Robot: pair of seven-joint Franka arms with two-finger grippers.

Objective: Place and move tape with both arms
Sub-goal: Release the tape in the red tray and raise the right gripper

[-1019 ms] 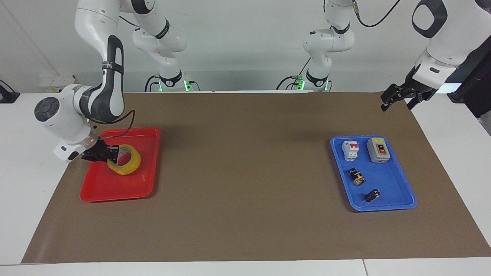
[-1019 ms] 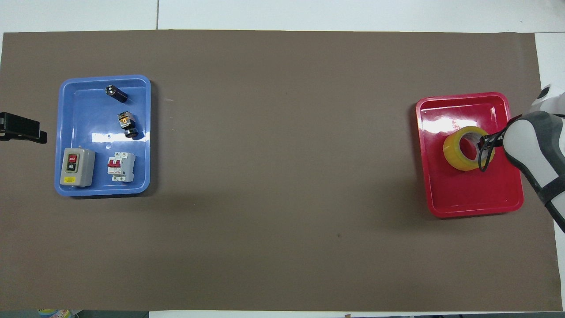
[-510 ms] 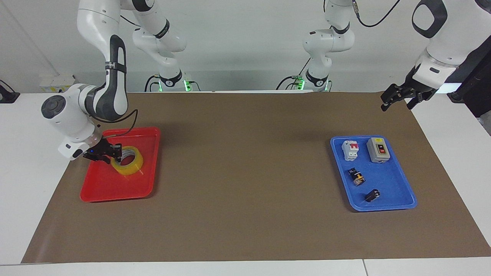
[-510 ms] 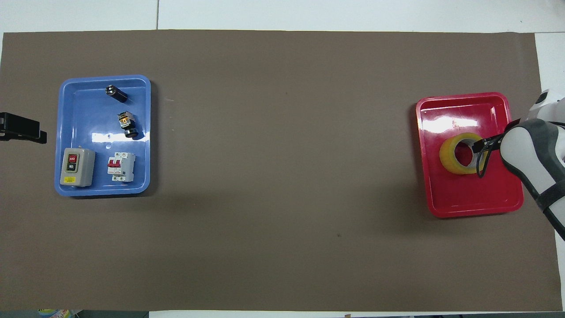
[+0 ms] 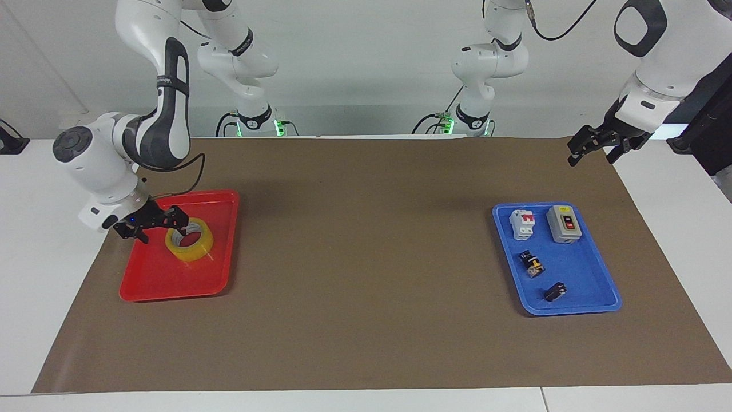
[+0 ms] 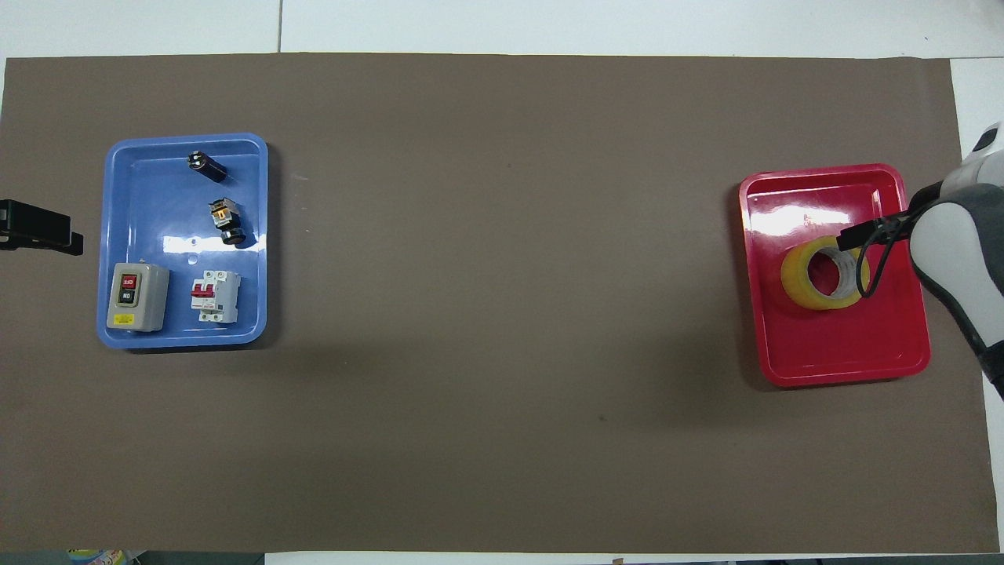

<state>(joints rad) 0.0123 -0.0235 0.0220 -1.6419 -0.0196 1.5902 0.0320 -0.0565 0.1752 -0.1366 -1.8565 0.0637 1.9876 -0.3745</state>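
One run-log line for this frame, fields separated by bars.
right gripper: open, beside tape | tape: flat in red tray | left gripper: waiting over mat edge | blue tray: four parts

White table (image 5: 34,240) under a brown mat (image 5: 366,240), plain pale wall (image 5: 366,63) above it.

Facing view high across table toward robots, overhead view steeply down from robots' end, both sharing brown paper-covered table (image 5: 366,320) (image 6: 502,439)

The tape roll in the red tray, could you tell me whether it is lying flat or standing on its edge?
Lying flat. The tape rests on the floor of the red tray, its core hole facing up in the overhead view, clear of the right hand.
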